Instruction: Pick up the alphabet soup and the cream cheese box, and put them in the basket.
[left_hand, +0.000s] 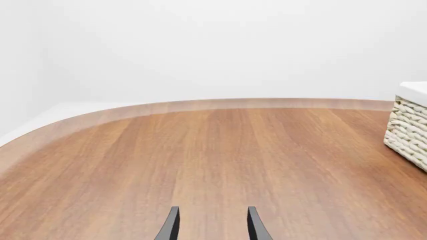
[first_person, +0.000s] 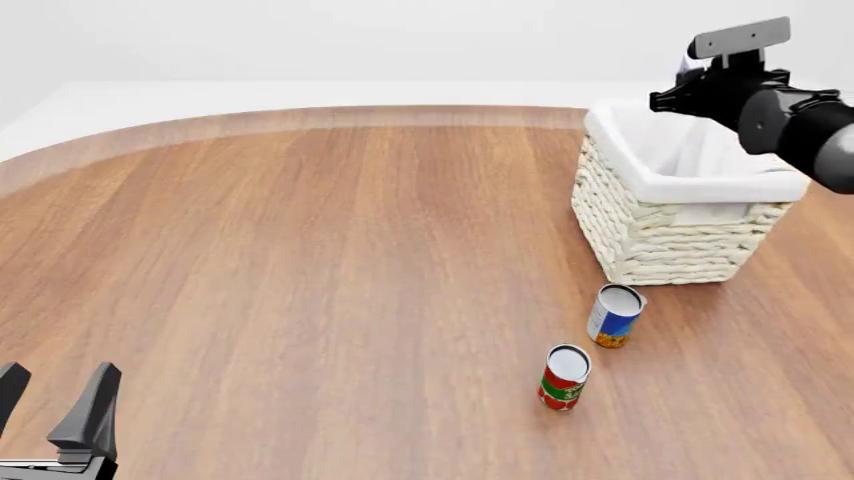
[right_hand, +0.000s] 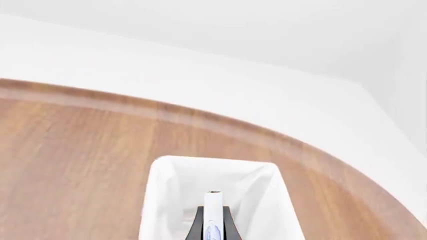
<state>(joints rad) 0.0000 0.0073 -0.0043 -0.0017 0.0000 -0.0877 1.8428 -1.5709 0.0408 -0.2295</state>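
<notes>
— Where are your grippers right now?

— My left gripper (first_person: 54, 405) sits low at the near left edge of the surface (first_person: 307, 260), its two dark fingers spread apart with nothing between them. From its own camera I see only bare wood ahead of the fingertips and one woven corner of the basket (left_hand: 407, 132) off to the side.

— And the right one?

— My right gripper (right_hand: 213, 220) is raised well away from the left, above the far right part of the basket (first_person: 674, 215). Its fingers are clamped on the cream cheese box (right_hand: 213, 212), a thin white carton with a bit of blue print, held edge-on between them. Directly below it is the basket's white cloth lining.

— Where is the alphabet soup?

— The alphabet soup (first_person: 615, 315) stands upright on the surface, below and nearer to me than my right gripper, just in front of the basket's near wall and apart from it. A red and green can (first_person: 565, 377) stands upright a little nearer still, close beside the soup but not touching.

— Anything in the basket?

— I can see only the lining inside.
</notes>
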